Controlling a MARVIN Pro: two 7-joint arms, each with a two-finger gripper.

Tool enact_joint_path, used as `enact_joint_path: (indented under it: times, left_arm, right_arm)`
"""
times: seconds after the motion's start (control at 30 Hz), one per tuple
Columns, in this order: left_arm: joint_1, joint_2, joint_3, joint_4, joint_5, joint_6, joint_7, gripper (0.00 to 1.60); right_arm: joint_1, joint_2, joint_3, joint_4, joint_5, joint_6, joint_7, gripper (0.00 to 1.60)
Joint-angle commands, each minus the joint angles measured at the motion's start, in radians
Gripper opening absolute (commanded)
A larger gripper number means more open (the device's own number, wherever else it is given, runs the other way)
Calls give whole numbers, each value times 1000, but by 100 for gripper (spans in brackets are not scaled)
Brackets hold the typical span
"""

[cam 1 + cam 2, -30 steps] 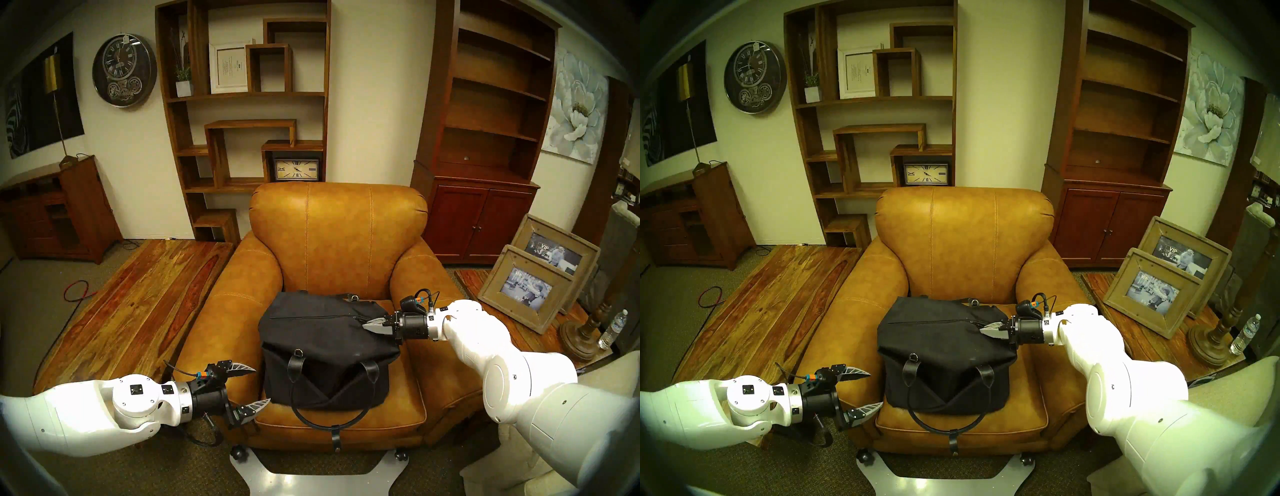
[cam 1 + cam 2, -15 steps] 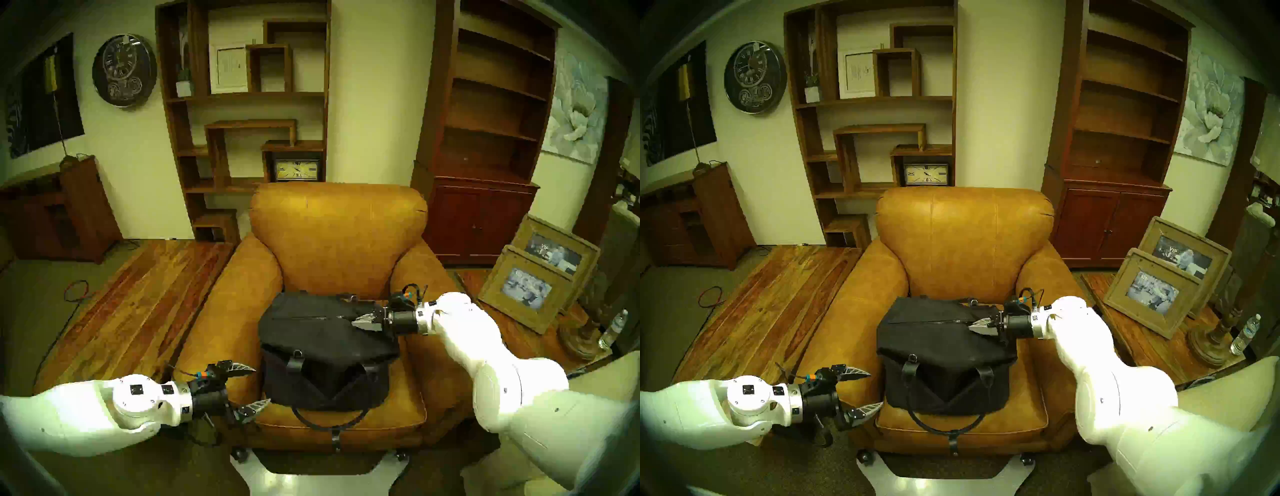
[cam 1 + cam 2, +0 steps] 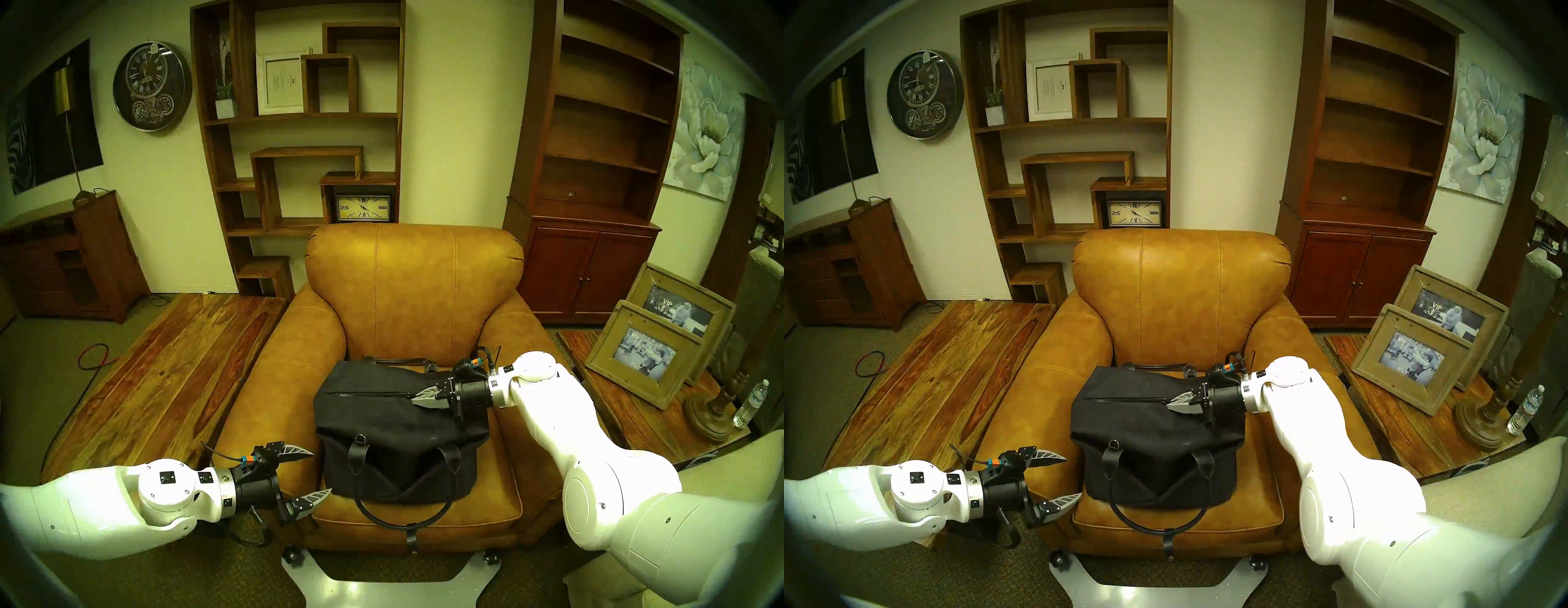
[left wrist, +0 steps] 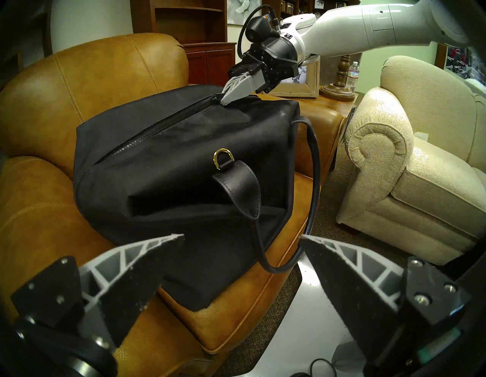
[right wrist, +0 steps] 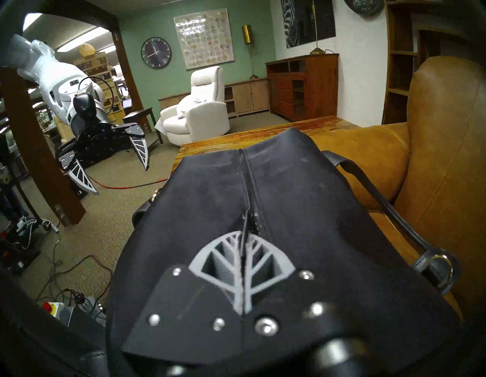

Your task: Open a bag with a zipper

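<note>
A black canvas bag [image 3: 403,429] with leather loop handles lies on the seat of a tan leather armchair [image 3: 413,293]. Its zipper [image 3: 369,395] runs across the top panel. My right gripper [image 3: 418,398] is shut on the zipper pull at the right part of the zipper; the right wrist view shows the thin pull strip pinched between the fingertips [image 5: 243,234]. The zipper stretch behind it is hidden by the gripper. My left gripper [image 3: 321,472] is open and empty, beside the bag's front left corner, apart from it. The left wrist view shows the bag [image 4: 184,147] and the right gripper [image 4: 226,98].
A low wooden table [image 3: 169,373] stands left of the chair. A side table [image 3: 636,407] on the right holds two picture frames, a lamp base and a water bottle [image 3: 751,403]. A cream armchair [image 4: 420,171] stands near right. The bag's front handle [image 3: 403,516] hangs over the seat edge.
My right gripper has moved left along the zipper, still shut on the pull, and the bag's top has shifted slightly left. The left arm has not moved.
</note>
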Motion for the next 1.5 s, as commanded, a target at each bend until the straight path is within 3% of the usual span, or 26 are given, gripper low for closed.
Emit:
enact_joint_path:
  times: [0.0, 0.33, 0.43, 0.83, 1.17, 1.23, 1.3, 1.33, 1.4, 1.47]
  left_arm:
    - [-4, 0, -3, -6, 0, -5, -1, 160]
    - [-6, 1, 0, -6, 0, -5, 0, 160]
    - [-7, 1, 1, -6, -1, -5, 0, 160]
    - [-10, 2, 4, -6, -1, -5, 1, 160]
    - [-12, 3, 7, -7, -2, -7, 1, 160]
    - [-13, 3, 8, -7, -2, -7, 1, 160]
    - [-13, 4, 9, -7, -2, -7, 1, 160]
    - [-14, 4, 9, -7, -2, -7, 2, 160]
    - [-14, 3, 9, -7, -3, -6, 2, 160]
    - [-15, 3, 10, -6, -3, -5, 2, 160]
  right_arm:
    - [-21, -74, -45, -114, -22, 31, 8, 0]
    - [-53, -107, -89, -226, -81, 89, 1, 0]
    - [-87, -114, -101, -306, -105, 121, -4, 0]
    - [-123, -158, -142, -426, -175, 207, -31, 0]
    - [-186, -181, -173, -565, -266, 342, -91, 0]
    - [-204, -183, -167, -593, -272, 371, -97, 28]
    - [-212, -184, -155, -607, -266, 380, -96, 99]
    - [-227, -186, -144, -636, -255, 389, -91, 160]
    - [-237, -186, -134, -662, -246, 397, -83, 160]
    - [-281, -201, -111, -751, -203, 394, -57, 160]
